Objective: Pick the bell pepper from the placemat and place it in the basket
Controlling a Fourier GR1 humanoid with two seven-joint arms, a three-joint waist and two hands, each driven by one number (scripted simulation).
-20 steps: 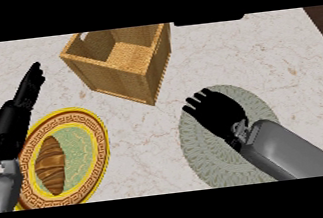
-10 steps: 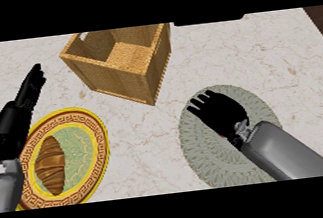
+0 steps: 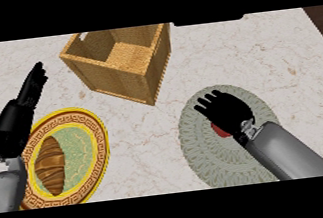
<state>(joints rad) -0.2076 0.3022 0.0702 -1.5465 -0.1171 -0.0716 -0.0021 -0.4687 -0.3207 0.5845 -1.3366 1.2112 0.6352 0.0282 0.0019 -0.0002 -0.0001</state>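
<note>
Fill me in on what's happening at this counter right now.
The robot's right hand is down over the round placemat, fingers still stretched out over the red bell pepper, which shows only as a sliver under the palm. The pepper is not yet lifted clear, and the basket further back holds nothing that shows. The left hand rests open at the left edge, beside a plate with a croissant.

Two smooth grey forearms of rounded, tube-like shape. Each ends in a black hand: left hand (image 3: 13, 120), right hand (image 3: 224, 111). A short band of small metallic fittings shows at the right wrist. No markings discernible.
</note>
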